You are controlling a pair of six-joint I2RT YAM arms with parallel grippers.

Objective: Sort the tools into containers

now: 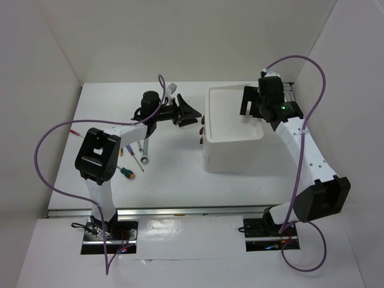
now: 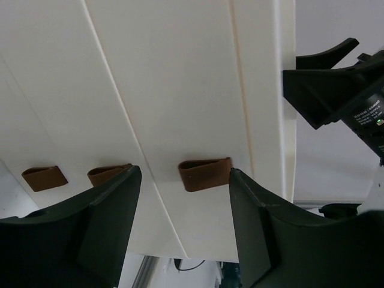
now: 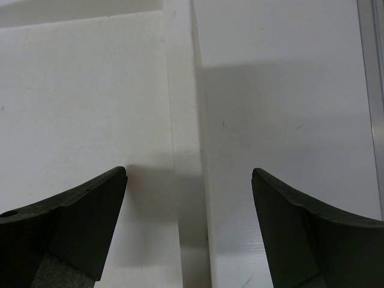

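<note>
The white box unit (image 1: 234,147) stands right of centre, its shallow top tray (image 1: 223,114) facing up. Three brown knobs (image 1: 202,129) line its left face. My left gripper (image 1: 196,114) is open and level with that face. In the left wrist view its fingers straddle one knob (image 2: 205,174); the right finger (image 2: 252,216) is beside the knob's end and the left finger stands well off. My right gripper (image 1: 249,108) hangs open over the tray's far right rim (image 3: 186,150), holding nothing. A silver wrench (image 1: 144,151) and a green-and-orange stubby screwdriver (image 1: 126,172) lie on the table by the left arm.
A thin dark screwdriver (image 1: 135,161) lies next to the wrench, and a small red-tipped item (image 1: 75,132) sits further left. Two more knobs (image 2: 44,178) show on the neighbouring drawer fronts. White walls close in the table at the back and on both sides.
</note>
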